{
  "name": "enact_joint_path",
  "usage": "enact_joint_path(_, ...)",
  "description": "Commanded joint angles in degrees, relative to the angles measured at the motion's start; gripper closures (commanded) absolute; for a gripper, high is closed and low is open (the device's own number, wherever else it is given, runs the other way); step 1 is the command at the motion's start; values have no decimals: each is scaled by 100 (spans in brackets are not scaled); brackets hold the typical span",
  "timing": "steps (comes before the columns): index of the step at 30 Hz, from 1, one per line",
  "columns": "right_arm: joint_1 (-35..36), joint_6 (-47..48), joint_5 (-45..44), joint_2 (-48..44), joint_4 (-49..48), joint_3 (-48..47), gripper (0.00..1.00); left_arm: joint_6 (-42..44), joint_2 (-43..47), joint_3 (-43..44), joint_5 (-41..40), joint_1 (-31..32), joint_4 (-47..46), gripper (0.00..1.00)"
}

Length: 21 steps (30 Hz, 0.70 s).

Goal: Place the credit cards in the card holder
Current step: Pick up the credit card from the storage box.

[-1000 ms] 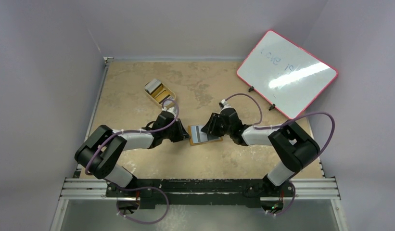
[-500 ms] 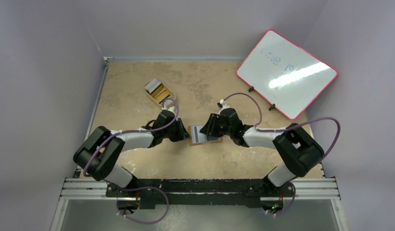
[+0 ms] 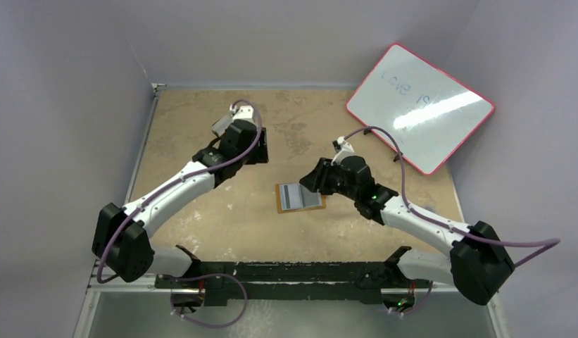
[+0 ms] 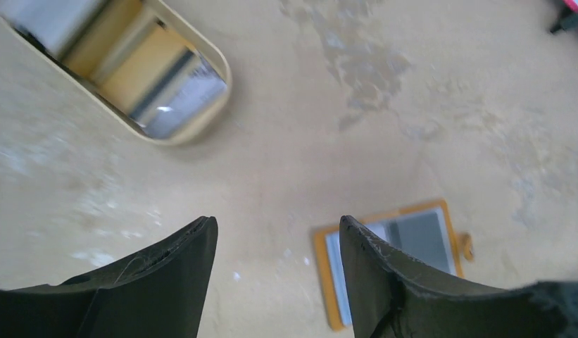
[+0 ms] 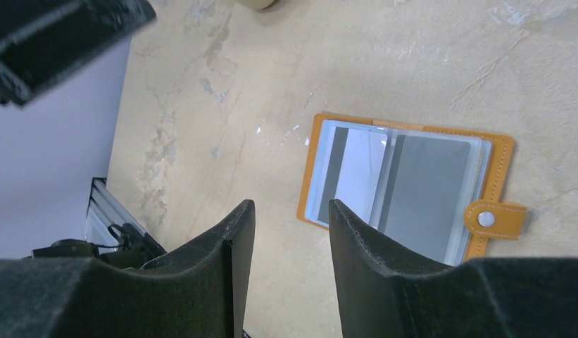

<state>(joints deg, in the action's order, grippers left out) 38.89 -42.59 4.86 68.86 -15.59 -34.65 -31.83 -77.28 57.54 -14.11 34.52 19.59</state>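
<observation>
- The card holder lies open and flat on the table, just past the outer side of one finger of the right gripper; its pockets face up, likely so that cards can be slid in
- A grey card already sits in a pocket on the snap side, with a paler one beside it
- The right gripper's jaws stand apart with only bare table between them, pinching nothing; it hovers, probably ready to steady the holder
- The left gripper has its jaws spread wide and empty; the remaining credit cards lie in the cream tray ahead of its left finger, so a fresh pick seems intended
- Compared with a second ago, the left gripper has left the holder, where it was nearly shut, and swung towards the tray; the right has backed off a little; the holder has not moved
</observation>
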Motion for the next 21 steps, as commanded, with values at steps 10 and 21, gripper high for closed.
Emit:
enact_joint_path(10,22,154,-43,-897,417,-40,54,3141,-1759,2337,-1363,-1184,693,33)
enact_joint_path(21,22,197,19,-795,430,-180,55,4139,-3282,3645,-1218,-1608,1018,30)
